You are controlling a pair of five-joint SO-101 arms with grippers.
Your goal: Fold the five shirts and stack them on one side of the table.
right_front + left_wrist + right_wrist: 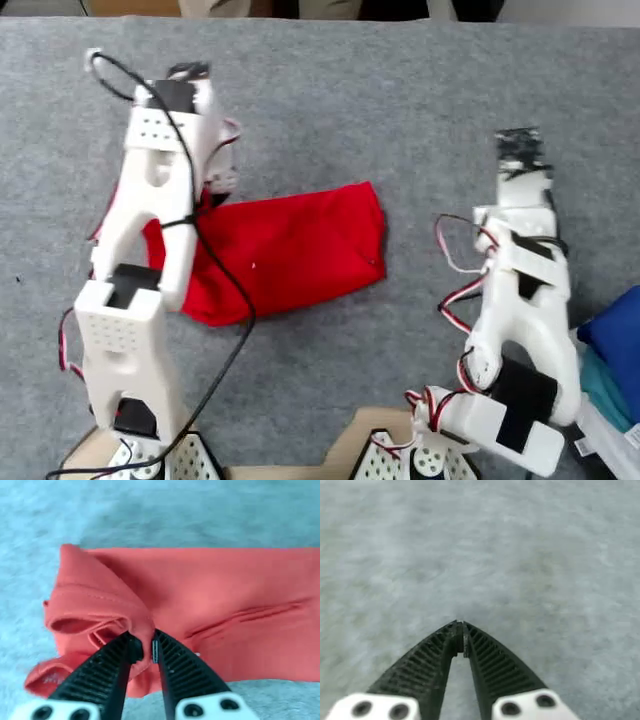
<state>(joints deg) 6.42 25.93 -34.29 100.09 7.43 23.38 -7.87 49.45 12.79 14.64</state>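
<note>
A red shirt (290, 250) lies partly folded on the grey table cover, left of centre. My left gripper (146, 647) is shut on a bunched fold of the red shirt (210, 605) near its collar end. In the high view the left arm (160, 190) stands over the shirt's left part and hides the pinched fold. My right gripper (460, 630) is shut on nothing, hanging over bare grey cover. The right arm (520, 260) stands to the right of the shirt, apart from it.
At the right edge lie a blue shirt (615, 335) on teal cloth (600, 390) and a white piece (610, 440). Cables (215, 270) run from the left arm across the red shirt. The grey table cover (400, 110) is bare at the back.
</note>
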